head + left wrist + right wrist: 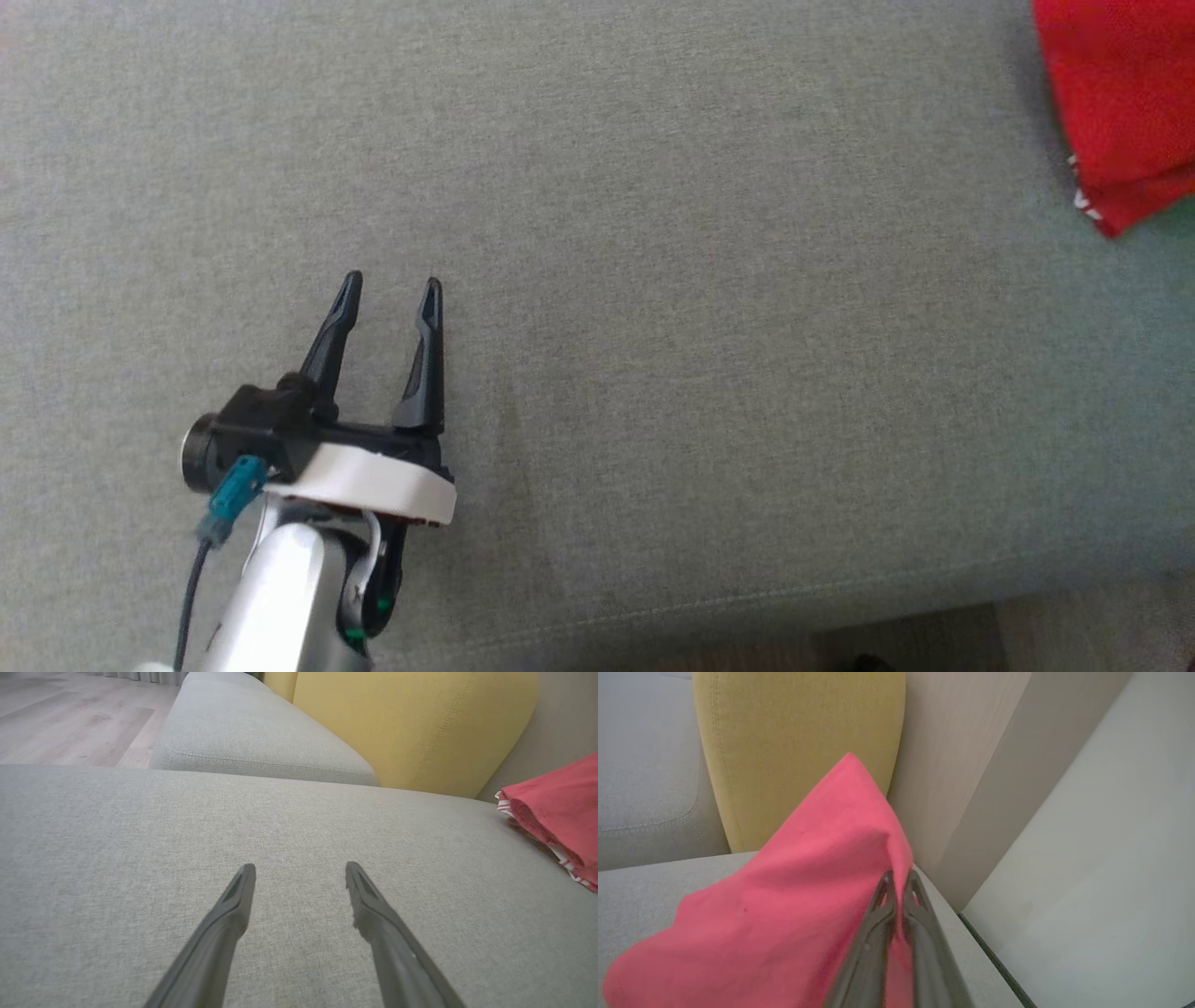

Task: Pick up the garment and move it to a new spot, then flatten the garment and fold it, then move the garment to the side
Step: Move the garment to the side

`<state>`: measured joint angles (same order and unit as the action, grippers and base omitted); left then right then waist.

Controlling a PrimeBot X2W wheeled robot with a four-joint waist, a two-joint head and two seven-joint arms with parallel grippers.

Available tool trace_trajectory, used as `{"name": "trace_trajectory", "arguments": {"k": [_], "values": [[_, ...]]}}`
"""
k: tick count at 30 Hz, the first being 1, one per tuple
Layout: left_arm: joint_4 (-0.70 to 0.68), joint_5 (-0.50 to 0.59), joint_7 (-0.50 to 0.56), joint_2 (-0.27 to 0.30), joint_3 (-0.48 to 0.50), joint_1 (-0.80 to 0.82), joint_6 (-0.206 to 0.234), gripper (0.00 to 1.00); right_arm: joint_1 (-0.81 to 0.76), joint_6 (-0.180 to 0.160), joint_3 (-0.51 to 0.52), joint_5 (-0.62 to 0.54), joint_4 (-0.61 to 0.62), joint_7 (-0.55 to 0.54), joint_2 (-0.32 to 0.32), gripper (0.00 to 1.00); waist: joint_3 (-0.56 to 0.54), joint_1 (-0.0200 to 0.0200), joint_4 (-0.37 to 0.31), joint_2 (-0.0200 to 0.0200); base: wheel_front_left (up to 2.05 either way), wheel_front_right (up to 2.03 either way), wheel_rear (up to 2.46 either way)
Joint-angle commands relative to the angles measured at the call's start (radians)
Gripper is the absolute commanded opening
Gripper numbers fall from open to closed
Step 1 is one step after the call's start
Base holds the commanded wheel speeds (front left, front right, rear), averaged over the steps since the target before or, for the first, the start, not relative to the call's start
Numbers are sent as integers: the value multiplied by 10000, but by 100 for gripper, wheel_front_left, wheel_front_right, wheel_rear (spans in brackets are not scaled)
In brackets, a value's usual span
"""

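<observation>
On sofa (709, 355), garment (784, 896), right hand (899, 875) gripping

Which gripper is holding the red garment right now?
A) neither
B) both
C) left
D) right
D: in the right wrist view the right gripper is shut on a fold of the red garment, while the left gripper stands open over the bare grey seat cushion, apart from the cloth.
</observation>
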<state>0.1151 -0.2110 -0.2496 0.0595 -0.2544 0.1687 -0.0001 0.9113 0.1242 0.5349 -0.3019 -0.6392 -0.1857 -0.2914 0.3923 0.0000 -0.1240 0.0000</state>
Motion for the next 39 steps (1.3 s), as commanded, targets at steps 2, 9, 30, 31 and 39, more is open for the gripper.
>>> {"name": "trace_trajectory", "arguments": {"k": [2, 9, 30, 31, 39], "values": [[-250, 80, -121, 11, 240, 127, -13, 100, 300, 65, -28, -181, 311, -14, 35, 100, -39, 0, -44, 0, 0, 0, 0], [-150, 93, -122, 1, 191, 98, -46, 100, 214, 65, 152, -639, 356, -24, 389, 100, -162, 0, -98, 0, 0, 0, 0], [82, -275, -122, -55, 865, -5, 314, 100, -1530, 65, -2557, 1773, 992, 2323, 1673, 100, -2225, 0, 194, 0, 0, 0, 0], [101, -350, -122, -61, 920, -62, 376, 100, -1800, 65, -2748, 1934, 1165, 2428, 1773, 100, -2358, 0, 235, 0, 0, 0, 0], [599, -791, -122, -84, 1129, -530, 718, 100, -4385, 65, -3841, 2881, 2703, 2979, 2322, 100, -3158, 0, 747, 0, 0, 0, 0]]}}
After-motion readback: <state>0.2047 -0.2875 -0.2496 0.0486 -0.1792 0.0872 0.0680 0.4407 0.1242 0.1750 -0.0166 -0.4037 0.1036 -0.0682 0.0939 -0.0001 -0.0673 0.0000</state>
